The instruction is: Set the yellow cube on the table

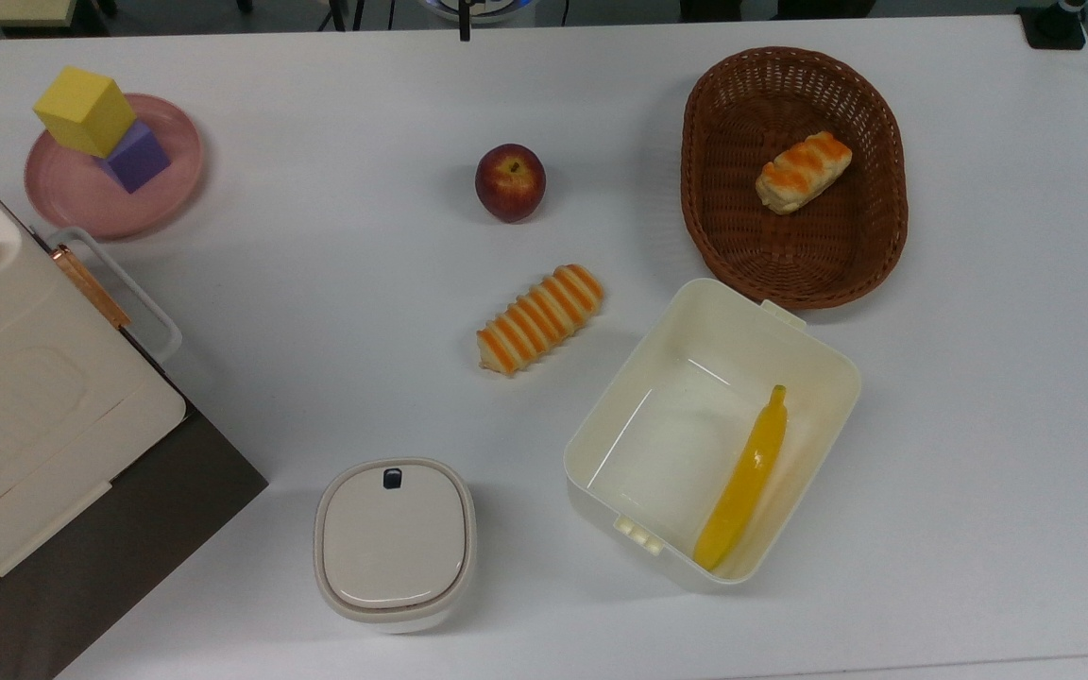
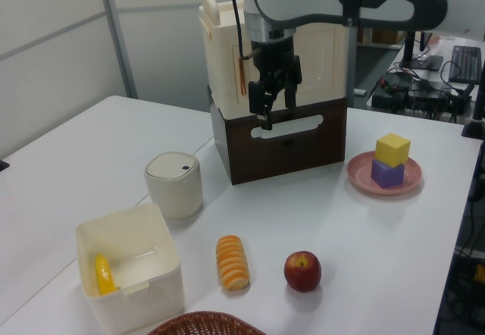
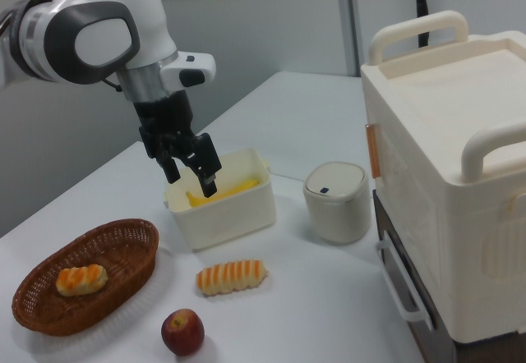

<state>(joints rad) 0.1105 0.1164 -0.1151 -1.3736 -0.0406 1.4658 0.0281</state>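
Hanging above the table [image 1: 336, 283] with nothing between its fingers, the gripper [image 2: 270, 115] points straight down, its jaws fully open; in the left view it sits in front of the big cream and brown case [image 2: 303, 130], and in the right view it hovers over the open cream box [image 3: 222, 203]. How high it is over the box I cannot say for certain.

Well apart from it, the yellow cube [image 1: 84, 110] rests on top of the purple cube [image 1: 136, 157], both on the pink plate [image 1: 81, 194] near the far left corner of the table in the top view. The yellow block is matte, plain and sharp-edged, with no long axis; it sits level, turned slightly so one corner faces the table's middle, and overhangs the smaller purple block.

The top view shows the banana [image 1: 742, 482] lying along one wall of the box, and a striped bread roll [image 1: 804, 172] inside the wicker basket [image 1: 723, 236] at the far right. The left view shows the plate just beside the case. Between them lie an apple [image 1: 510, 182], a second striped roll [image 1: 540, 319] and a lidded round canister [image 1: 395, 540] near the front edge.
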